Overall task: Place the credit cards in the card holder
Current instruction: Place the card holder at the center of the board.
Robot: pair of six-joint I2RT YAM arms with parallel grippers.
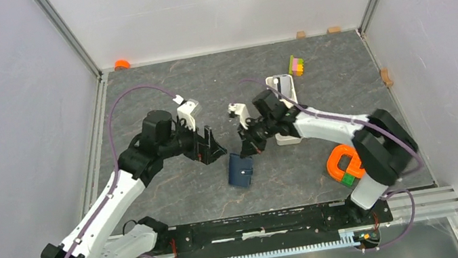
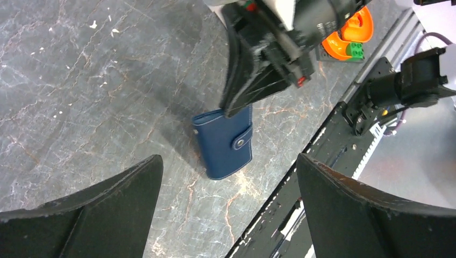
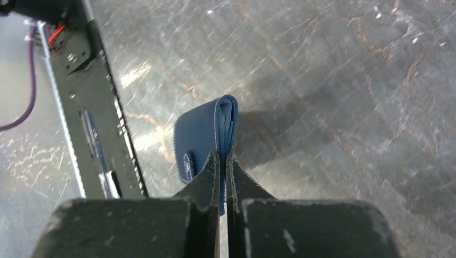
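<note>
— Where's the card holder (image 1: 241,170)?

— On the dark marbled table (image 1: 160,98), about in the middle and toward the near side, a little ahead of the black rail (image 1: 261,223) the arms are bolted to. It's the navy one, folded shut, with its snap tab (image 2: 242,141) buttoned across the face.

— Is anything holding it?

— Yes, the right claw (image 3: 221,161). Its two fingers are pressed together on the edge of the holder farthest from the arm bases. From the right wrist you can see a thin strip of blue caught between them, so it's pinching the holder by that edge.

— Is it lifted off the table?

— I can't say. From the right wrist it looks tipped, with the folded layers showing at the far end. From the left wrist it looks as if it could be lying flat.

— And the other arm?

— The left claw (image 1: 210,147) hangs near the holder, to its left and a bit farther back. Its fingers are spread wide apart and clear of the holder, with the opening turned toward it.

— What else is around?

— A long white tray (image 1: 283,86) lies just behind the right arm's wrist. Beyond that, toward the back wall, there's a small yellow-pink-green block stack (image 1: 297,65). By the right arm's elbow, near the front right, sits an orange curved piece (image 1: 341,161) with a green brick (image 1: 349,179) against it. There's also a small orange thing (image 1: 122,64) in the far left corner, but it's too small for me to tell what it is.
</note>
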